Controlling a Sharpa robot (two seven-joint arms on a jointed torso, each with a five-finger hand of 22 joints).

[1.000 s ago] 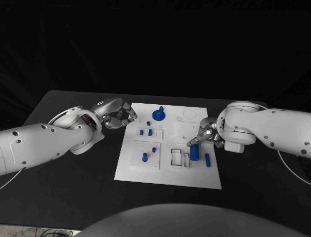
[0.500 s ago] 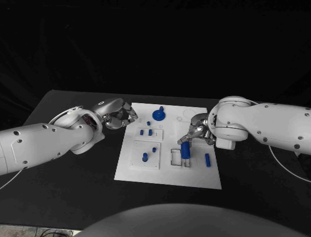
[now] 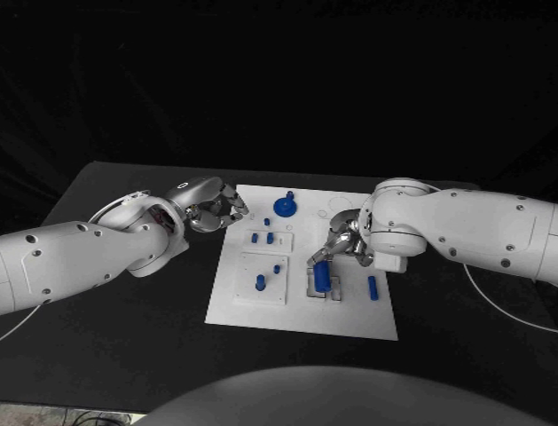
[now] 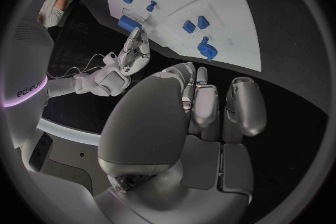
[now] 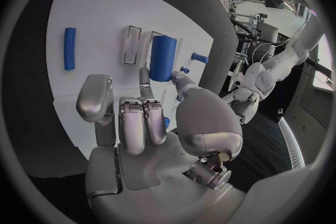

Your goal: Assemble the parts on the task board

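Note:
The white task board (image 3: 298,311) lies mid-table. My right hand (image 3: 340,248) pinches a thick blue cylinder (image 3: 322,277) between thumb and finger, holding it tilted over the rectangular slots (image 5: 133,45) near the board's middle. In the right wrist view the cylinder (image 5: 163,57) sits just past the fingertips, beside a slim blue rod (image 5: 69,48) lying flat on the board. My left hand (image 3: 212,206) hovers at the board's far left corner, fingers curled in with nothing in them (image 4: 210,106). The left wrist view also catches the right hand (image 4: 135,53) with the cylinder (image 4: 126,23).
A blue knob (image 3: 285,208) stands at the board's far edge. Two small blue pegs (image 3: 261,238) stand left of centre, and another blue piece (image 3: 260,284) stands lower on the left. The slim rod (image 3: 372,286) lies right of the slots. Black table (image 3: 125,337) surrounds the board.
My right hand has carried the blue cylinder leftwards from the board's right side to over the slots. The left hand has not moved.

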